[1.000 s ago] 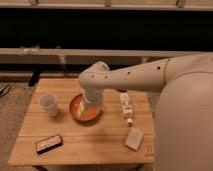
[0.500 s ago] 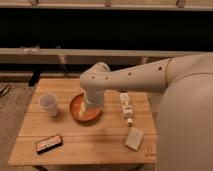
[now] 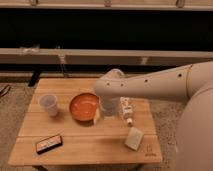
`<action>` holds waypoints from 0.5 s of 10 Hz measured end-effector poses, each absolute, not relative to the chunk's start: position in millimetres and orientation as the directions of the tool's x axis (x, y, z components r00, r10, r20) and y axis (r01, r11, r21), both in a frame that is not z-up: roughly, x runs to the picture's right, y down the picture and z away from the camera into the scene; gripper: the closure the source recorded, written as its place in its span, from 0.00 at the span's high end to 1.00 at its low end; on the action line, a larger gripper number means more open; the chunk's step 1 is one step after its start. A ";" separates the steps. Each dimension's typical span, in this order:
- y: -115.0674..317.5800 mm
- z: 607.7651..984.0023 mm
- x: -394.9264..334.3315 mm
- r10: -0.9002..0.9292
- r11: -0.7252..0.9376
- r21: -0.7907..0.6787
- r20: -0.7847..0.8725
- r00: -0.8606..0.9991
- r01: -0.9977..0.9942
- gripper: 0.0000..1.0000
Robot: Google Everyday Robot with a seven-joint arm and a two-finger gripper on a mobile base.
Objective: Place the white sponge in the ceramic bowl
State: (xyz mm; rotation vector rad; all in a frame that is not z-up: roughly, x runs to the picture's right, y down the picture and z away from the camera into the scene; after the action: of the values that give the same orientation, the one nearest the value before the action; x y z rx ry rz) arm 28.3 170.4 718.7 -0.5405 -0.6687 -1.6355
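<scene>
White sponge lies flat at the near right corner of the table, untouched.
We note its longer side seems to run from the front edge up toward the white bottle, slightly skewed, with the bottle just beyond it. The gripper hangs between the bottle and the ceramic bowl, close to the bowl's right rim, jaws spread wide and holding nothing. From the gripper the sponge lies rightward and toward the front edge, past the bottle. We judge the coming move must carry the gripper away from the bowl, with the jaws set across the sponge's short side.
</scene>
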 end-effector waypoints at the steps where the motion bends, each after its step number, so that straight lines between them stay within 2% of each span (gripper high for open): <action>1: 184.2 720.6 46.4 -0.705 -0.079 0.093 0.699 -0.122 0.993 0.80; 5: 224.6 735.3 83.2 -0.662 -0.004 0.037 0.749 -0.030 0.999 0.80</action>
State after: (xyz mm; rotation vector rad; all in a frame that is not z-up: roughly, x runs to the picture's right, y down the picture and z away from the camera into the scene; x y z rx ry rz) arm 83.2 224.6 735.3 -0.6379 -0.6894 -1.4860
